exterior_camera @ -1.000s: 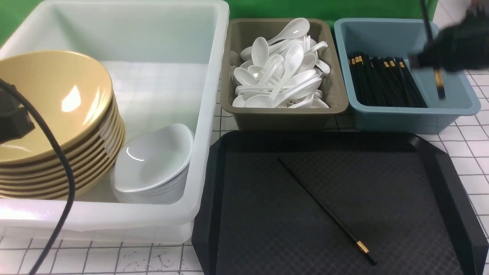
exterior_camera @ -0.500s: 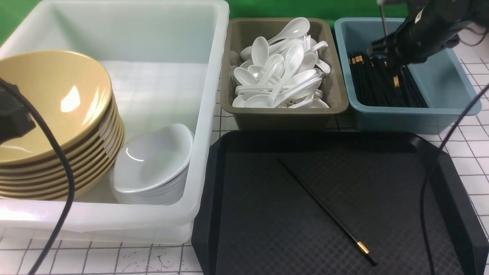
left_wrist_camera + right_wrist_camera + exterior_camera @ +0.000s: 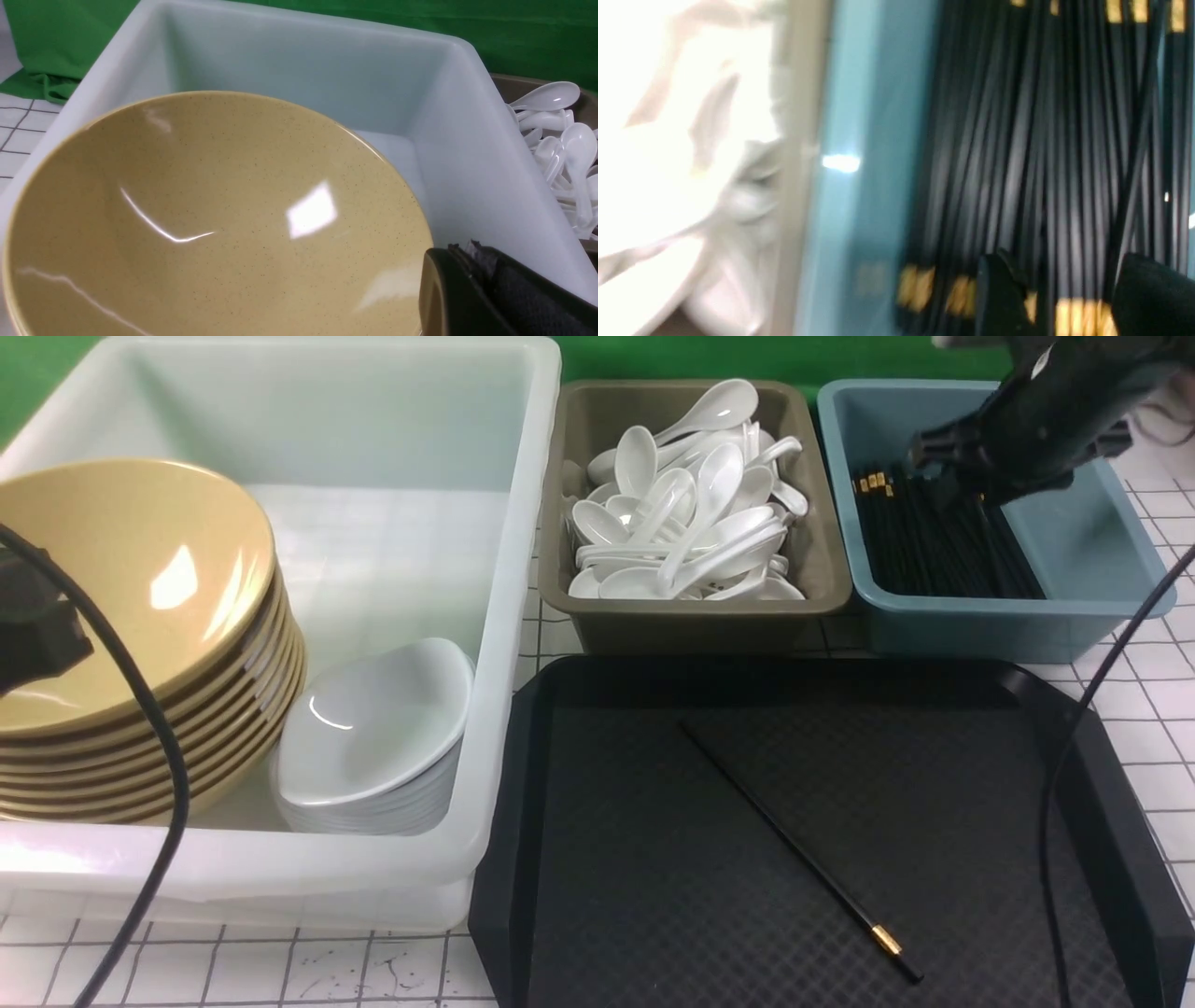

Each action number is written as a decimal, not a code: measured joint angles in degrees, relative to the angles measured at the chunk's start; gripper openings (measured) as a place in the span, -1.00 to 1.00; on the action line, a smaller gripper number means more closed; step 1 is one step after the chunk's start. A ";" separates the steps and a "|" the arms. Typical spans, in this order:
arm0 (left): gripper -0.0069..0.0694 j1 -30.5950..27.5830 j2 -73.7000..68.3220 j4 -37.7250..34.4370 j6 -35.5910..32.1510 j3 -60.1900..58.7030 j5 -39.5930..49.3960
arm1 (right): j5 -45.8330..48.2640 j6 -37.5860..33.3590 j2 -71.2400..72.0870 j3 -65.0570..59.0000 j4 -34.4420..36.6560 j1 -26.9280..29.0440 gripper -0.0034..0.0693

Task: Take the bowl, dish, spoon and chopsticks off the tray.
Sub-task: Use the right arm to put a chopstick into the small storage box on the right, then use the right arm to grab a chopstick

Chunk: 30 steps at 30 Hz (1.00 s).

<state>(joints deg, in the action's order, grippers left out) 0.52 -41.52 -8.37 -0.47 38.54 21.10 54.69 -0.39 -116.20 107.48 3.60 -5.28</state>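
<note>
We log the right gripper point(image 3: 1064, 289) released, jaws apart over the blue tub point(image 3: 1092, 537), 1 o'clock of the tray point(image 3: 980, 756). One chopstick point(image 3: 794, 849) lies on the tray, centre toward 5 o'clock. Left gripper point(image 3: 458, 284) clenched over the bowl point(image 3: 210, 210), 9 o'clock.

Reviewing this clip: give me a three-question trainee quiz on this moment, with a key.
1. True or false: a white soup spoon lies on the black diamond-textured plastic tray.
2. The right gripper hangs over: A) the big white tub, B) the grey-brown spoon tub, C) the blue plastic tub of chopsticks.
3. How many thin black gold-banded chopsticks lie on the tray?
Key: 1 false; 2 C; 3 one.
</note>
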 joint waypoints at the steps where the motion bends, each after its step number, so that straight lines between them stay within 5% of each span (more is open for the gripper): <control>1: -0.85 0.00 0.00 0.00 0.00 0.00 0.00 | 2.63 -1.18 1.68 0.00 1.04 -0.67 0.13; 6: -0.85 0.00 0.00 -0.16 0.00 0.00 0.32 | 13.58 -5.18 12.17 -9.49 4.17 -10.53 0.12; 13: -0.85 0.00 0.00 -0.16 0.00 0.00 0.95 | 4.27 -5.24 18.51 -37.99 1.55 -26.86 0.12; 23: -0.85 0.00 -1.04 -0.16 0.00 0.00 0.95 | -7.48 -0.77 18.66 -48.40 -3.60 -28.01 0.12; 30: -0.85 0.00 -1.13 -0.16 -0.02 0.00 0.97 | -10.10 2.37 16.32 -51.56 -4.52 -27.46 -0.18</control>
<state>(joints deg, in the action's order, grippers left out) 0.52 -42.65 -8.53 -0.49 38.54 22.08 44.59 1.98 -99.88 55.91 -0.92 -32.75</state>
